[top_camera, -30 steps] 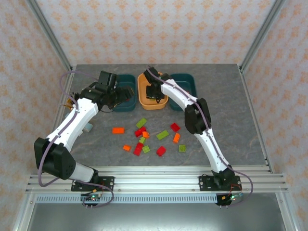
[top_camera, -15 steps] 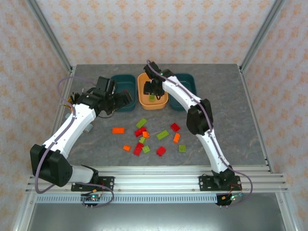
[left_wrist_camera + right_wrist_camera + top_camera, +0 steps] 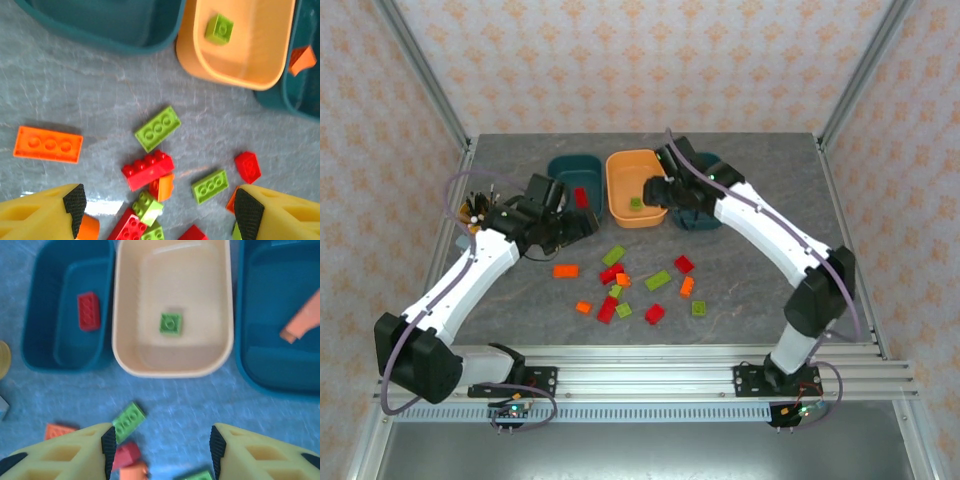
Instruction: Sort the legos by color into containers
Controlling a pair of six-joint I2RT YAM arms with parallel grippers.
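Across the upper middle of the overhead frame, three shallow plastic tubs are lined up. A red oblong brick (image 3: 581,197) is seen in the left dark teal tub (image 3: 556,166), a lime green square brick (image 3: 636,204) in the orange tub (image 3: 617,190), and an orange brick (image 3: 301,320) in the right dark teal tub (image 3: 712,160). Loose red, orange and green bricks (image 3: 620,282) are scattered mid-frame on the grey desk (image 3: 790,200). The left tool (image 3: 161,209) is spread wide with nothing gripped; the right tool (image 3: 162,450) is likewise held apart, empty.

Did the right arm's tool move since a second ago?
Yes. In the top view the right tool has slid right, from the middle of the orange tub to its right rim, toward the right teal tub.
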